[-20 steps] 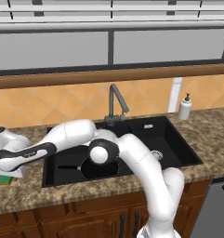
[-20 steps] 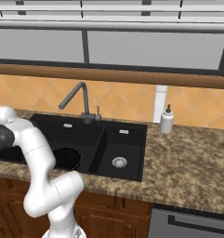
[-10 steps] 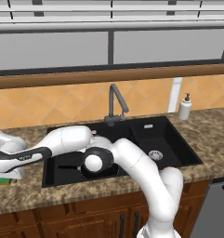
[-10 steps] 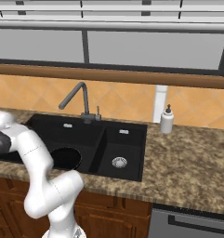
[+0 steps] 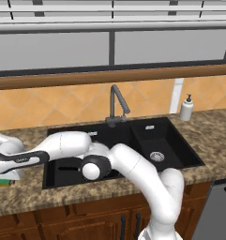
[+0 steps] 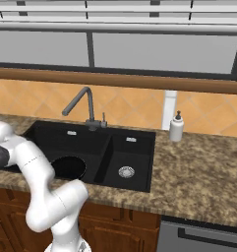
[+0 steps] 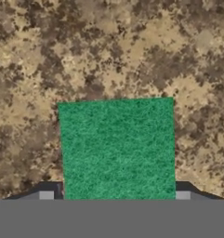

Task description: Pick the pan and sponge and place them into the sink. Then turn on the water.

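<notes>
The sponge [image 7: 117, 148] lies green side up on the speckled counter, left of the sink [image 5: 147, 125]. My gripper [image 7: 114, 195] is down over it, one fingertip [image 7: 46, 195] at each of two opposite sides, closed against them. In the left base view the hand [image 5: 5, 161] sits low at the far left and a sliver of the sponge [image 5: 2, 182] shows under it. The black pan [image 6: 67, 167] lies in the sink's large basin [image 6: 51, 135]. No water runs from the faucet [image 5: 115, 104].
The smaller basin with a silver drain [image 5: 156, 156] lies to the right. A white soap dispenser [image 5: 186, 108] stands on the counter at the back right. My arm stretches across the large basin's front. A tiled wall and window ledge rise behind the faucet [image 6: 85, 103].
The hand has sunk lower onto the counter at the far left, and the elbow has dropped across the basin. The jaws have narrowed onto the sponge's sides.
</notes>
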You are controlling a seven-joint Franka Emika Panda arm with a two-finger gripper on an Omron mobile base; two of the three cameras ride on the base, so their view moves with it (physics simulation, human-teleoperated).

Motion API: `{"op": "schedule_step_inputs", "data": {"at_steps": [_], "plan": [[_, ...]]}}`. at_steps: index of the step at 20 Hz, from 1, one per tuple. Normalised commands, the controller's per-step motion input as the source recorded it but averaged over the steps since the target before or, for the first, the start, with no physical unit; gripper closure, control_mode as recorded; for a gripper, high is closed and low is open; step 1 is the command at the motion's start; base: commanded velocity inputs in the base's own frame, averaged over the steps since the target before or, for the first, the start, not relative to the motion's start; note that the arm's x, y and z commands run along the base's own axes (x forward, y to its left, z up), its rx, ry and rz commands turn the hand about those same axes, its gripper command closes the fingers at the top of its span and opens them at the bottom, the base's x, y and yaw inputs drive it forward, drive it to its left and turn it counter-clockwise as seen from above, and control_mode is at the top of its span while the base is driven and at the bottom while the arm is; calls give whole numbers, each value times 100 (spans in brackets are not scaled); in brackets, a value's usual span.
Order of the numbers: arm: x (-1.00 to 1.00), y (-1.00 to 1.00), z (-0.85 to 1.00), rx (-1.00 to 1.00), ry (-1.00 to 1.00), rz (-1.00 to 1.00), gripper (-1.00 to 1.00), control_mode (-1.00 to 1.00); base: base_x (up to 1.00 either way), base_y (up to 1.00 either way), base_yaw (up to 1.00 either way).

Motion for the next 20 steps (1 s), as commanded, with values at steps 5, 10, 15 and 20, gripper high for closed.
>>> {"op": "schedule_step_inputs", "data": {"at_steps": [5, 10, 15, 20], "plan": [[-7, -43, -71, 4, 1, 0, 100, -100, 0, 0, 0], [-27, -100, -53, 11, -6, 1, 100, -100, 0, 0, 0], [-24, -97, -11, 11, -11, 2, 100, -100, 0, 0, 0], [-23, -100, 9, 26, -12, 2, 100, -100, 0, 0, 0]]}}
